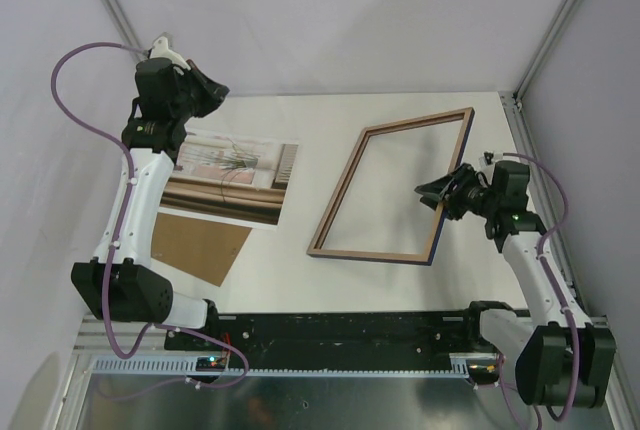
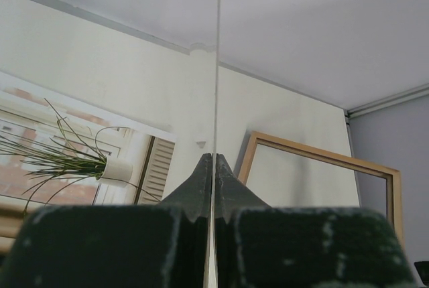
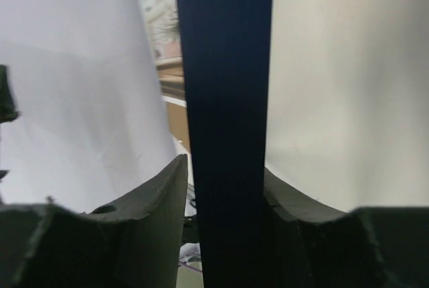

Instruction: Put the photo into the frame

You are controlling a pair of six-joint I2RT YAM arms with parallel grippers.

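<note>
Navy-blue rail of the frame (image 1: 371,256) caught in the right gripper (image 1: 435,197), on the frame's right long side, about midway along. Closed on it, not wide: in the wrist view a dark finger (image 3: 154,201) pressed close against each face of the rail, with the rail filling the gap between them. Reaching in from the right, fingertips pointing left.

Frame on the right half of the white table (image 1: 300,285), light wood back facing up, navy showing only along the near and right edges. Long axis running near to far, the far end leaning right. Far short rail close to the back of the table. Hard to tell whether the gripped side is lifted off the table or lying flat.

Left gripper (image 1: 215,92) raised at the far left, fingertips pointing right, shut tight with no gap between the fingers. In its wrist view, a thin pale line running straight up from between the closed tips; cannot tell what that is.

Photo (image 1: 250,175) lying picture side up on the left half of the table, well apart from the frame. Long axis running left to right, left end hidden behind the left arm. Near edge overlapping a brown sheet of cardboard (image 1: 200,245).
</note>
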